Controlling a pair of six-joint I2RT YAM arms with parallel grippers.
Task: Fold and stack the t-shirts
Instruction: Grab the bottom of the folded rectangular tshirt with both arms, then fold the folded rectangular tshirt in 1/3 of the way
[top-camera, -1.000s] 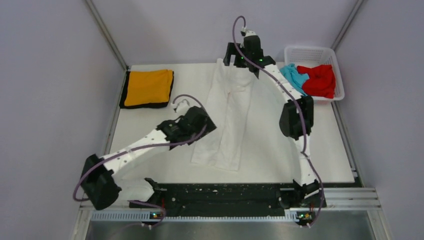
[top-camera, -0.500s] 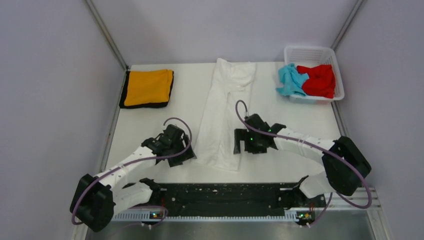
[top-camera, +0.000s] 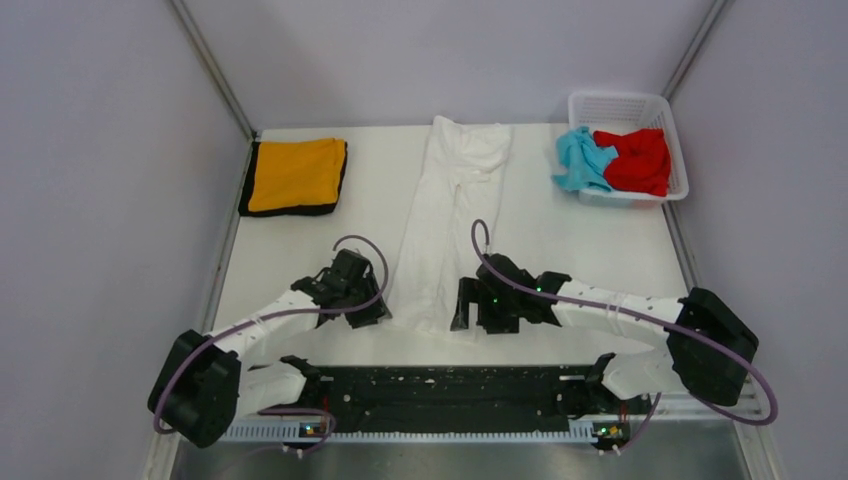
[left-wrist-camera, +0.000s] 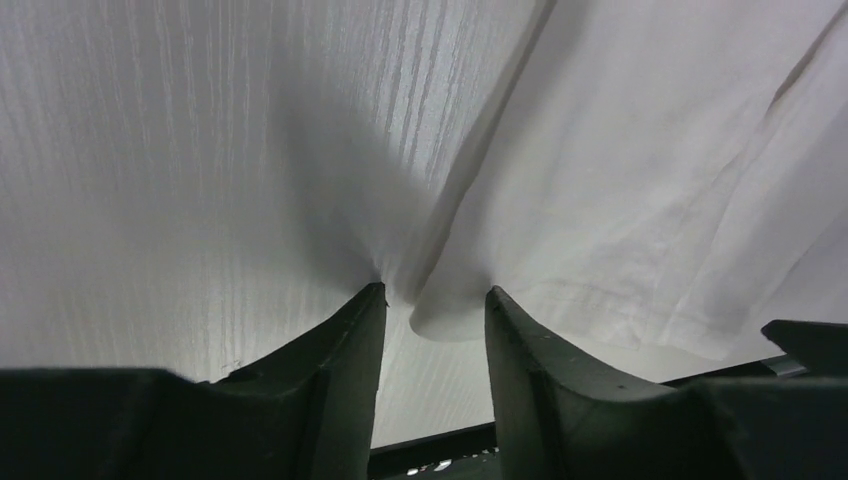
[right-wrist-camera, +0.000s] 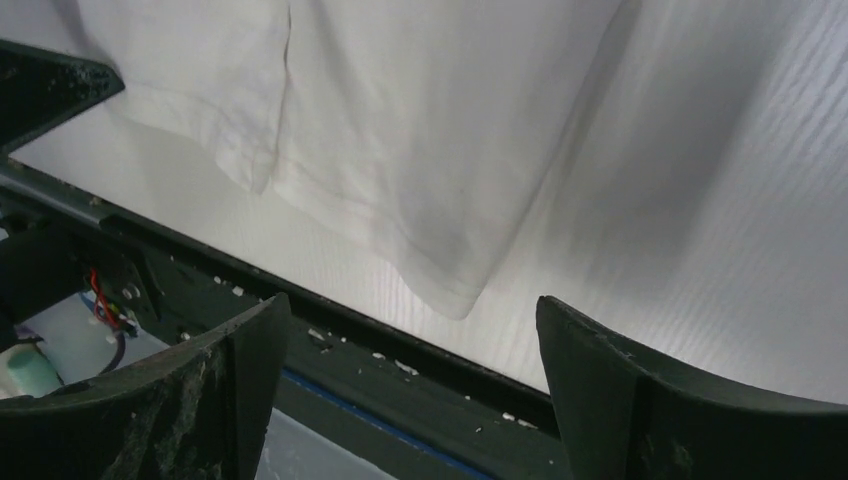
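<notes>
The large white t-shirt (top-camera: 450, 200) lies as a long narrow strip down the middle of the table (top-camera: 560, 230). My left gripper (top-camera: 376, 310) sits low at its near left corner. In the left wrist view the jaws of this gripper (left-wrist-camera: 433, 290) are partly closed, with a gap still showing, and the shirt's hem corner (left-wrist-camera: 450, 312) lies between the tips. My right gripper (top-camera: 463, 316) is at the near right corner. In its wrist view that gripper (right-wrist-camera: 412, 300) stands wide open, the hem corner (right-wrist-camera: 450, 295) just ahead of it and untouched. A folded orange t-shirt (top-camera: 295, 175) lies at the far left.
A white lattice basket (top-camera: 628, 104) at the far right holds a crumpled light blue t-shirt (top-camera: 580, 160) and a red one (top-camera: 635, 160). The black base rail (top-camera: 440, 385) runs along the near edge, right behind both grippers. Grey walls close in the sides.
My right arm swung back from the shirt's far end to its near right corner. My left gripper shifted to the near left corner and its jaws narrowed around the hem.
</notes>
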